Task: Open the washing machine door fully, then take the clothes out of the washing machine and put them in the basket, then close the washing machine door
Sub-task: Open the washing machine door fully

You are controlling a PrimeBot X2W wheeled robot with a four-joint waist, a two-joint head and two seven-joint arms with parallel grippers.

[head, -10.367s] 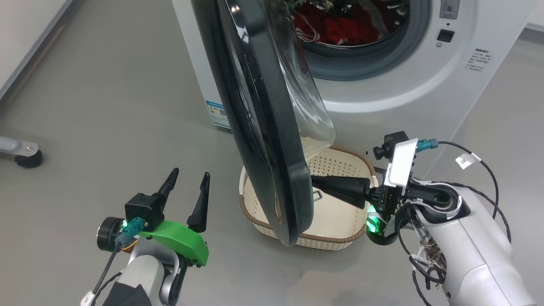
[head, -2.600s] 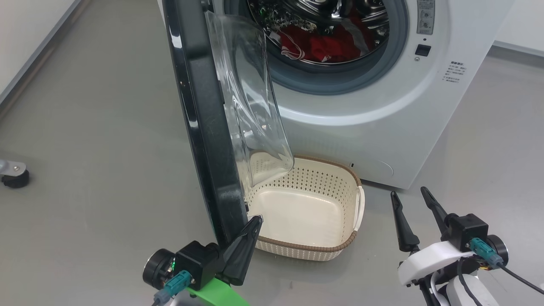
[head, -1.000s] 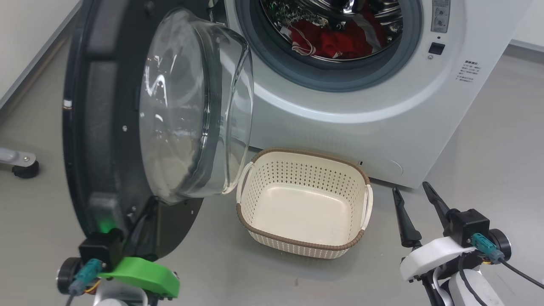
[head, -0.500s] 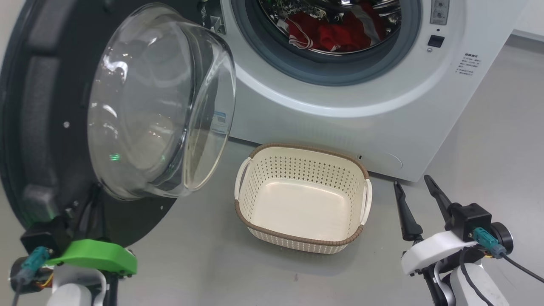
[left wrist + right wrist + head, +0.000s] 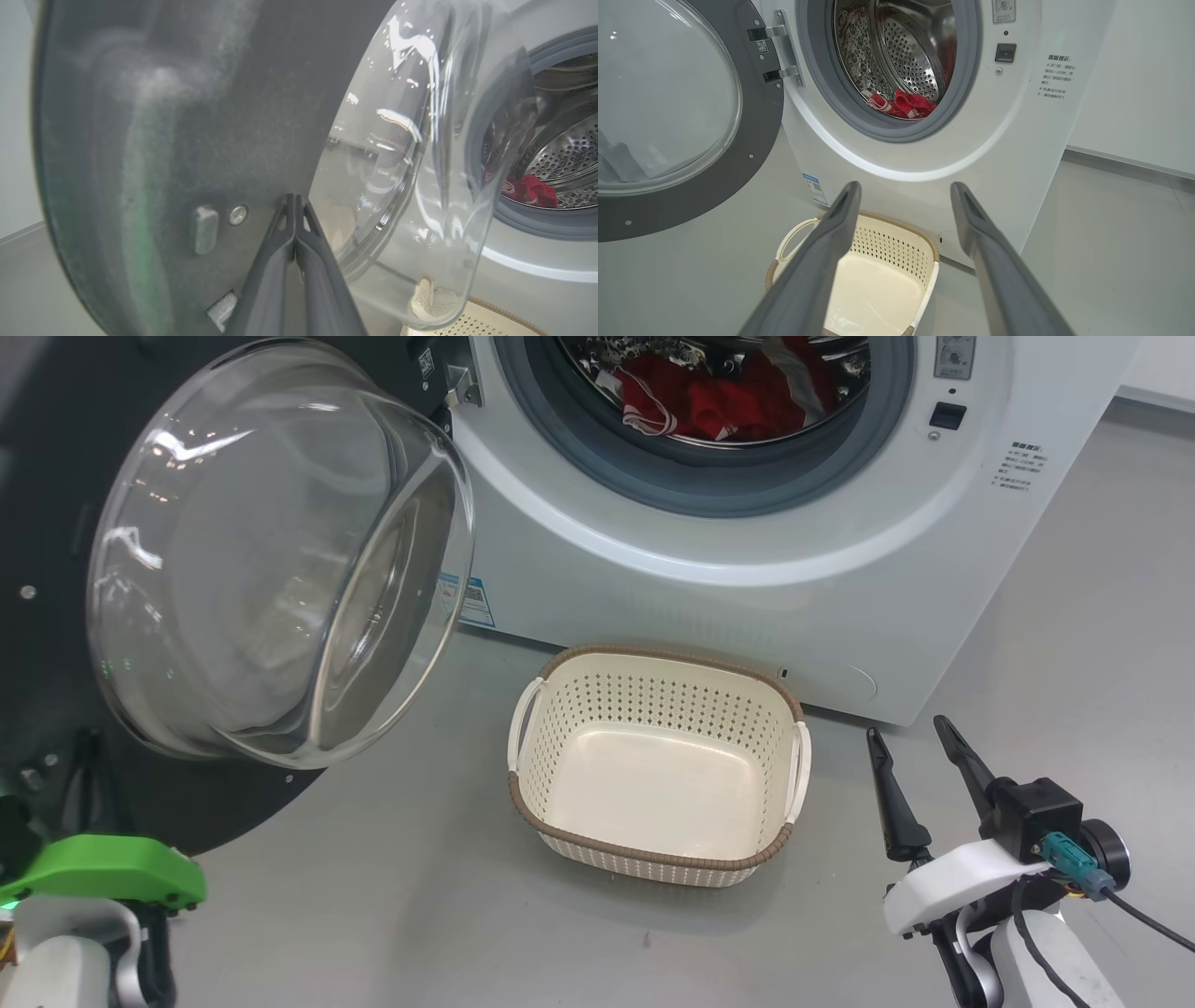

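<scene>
Washing machine door (image 5: 261,551) wide open, clothes (image 5: 728,401) sitting in the drum.

Spotted the door hinged out to the left of the washing machine (image 5: 709,607), glass bowl bulging toward the head camera. Saw the red clothes lying low in the steel drum (image 5: 906,56), behind the grey gasket (image 5: 709,495). Found the basket (image 5: 653,705) on the grey floor (image 5: 373,896), just in front of the machine and below its opening. Noticed the left gripper (image 5: 295,210) pinched tight together, tips right up by the door's dark inner face next to a screw (image 5: 238,214); honestly couldn't tell whether touching. Had the right gripper (image 5: 907,728) low on the right, fingers spread wide, pointing up toward the machine, near the basket's right handle (image 5: 801,765) but apart from it.
</scene>
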